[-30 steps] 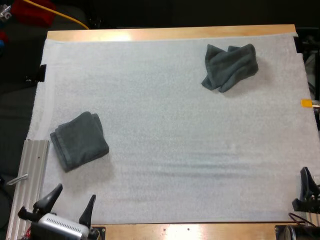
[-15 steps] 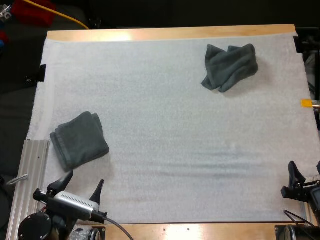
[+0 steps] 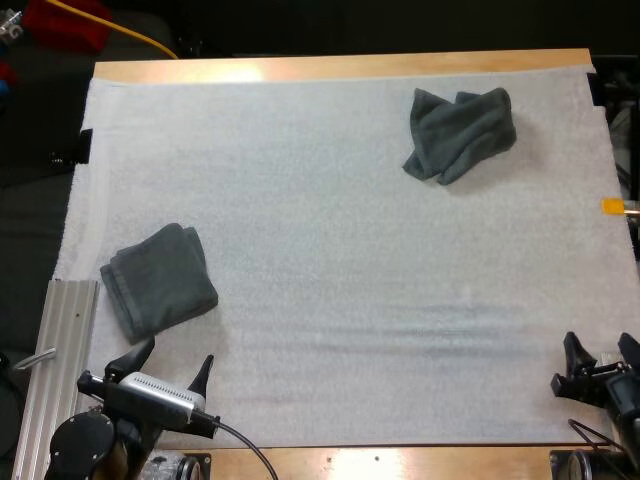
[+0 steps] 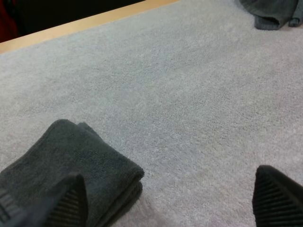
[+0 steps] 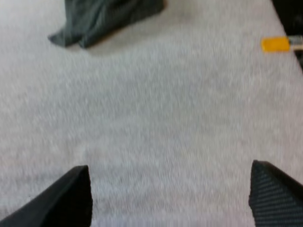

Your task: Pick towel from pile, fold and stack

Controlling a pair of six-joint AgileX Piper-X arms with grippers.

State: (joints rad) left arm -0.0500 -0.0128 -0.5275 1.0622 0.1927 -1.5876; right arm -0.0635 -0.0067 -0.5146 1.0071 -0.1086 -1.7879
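Observation:
A crumpled dark grey-green towel (image 3: 459,132) lies at the far right of the white mat (image 3: 340,260). A folded towel (image 3: 158,280) rests near the mat's left edge. My left gripper (image 3: 170,363) stands open at the near left, just in front of the folded towel (image 4: 66,165), holding nothing. Low at the near right edge, my right gripper (image 3: 601,352) is open too, with bare mat between its fingers. Far ahead of it lies the crumpled towel (image 5: 106,19), whose edge (image 4: 272,14) also lies beyond the left gripper across the mat.
A ribbed metal rail (image 3: 62,360) runs along the mat's near left side. The wooden table edge (image 3: 340,67) borders the far side.
My left gripper has come down forward toward the folded towel. My right gripper has shifted left, inward over the mat's near right part. Both towels stay where they were.

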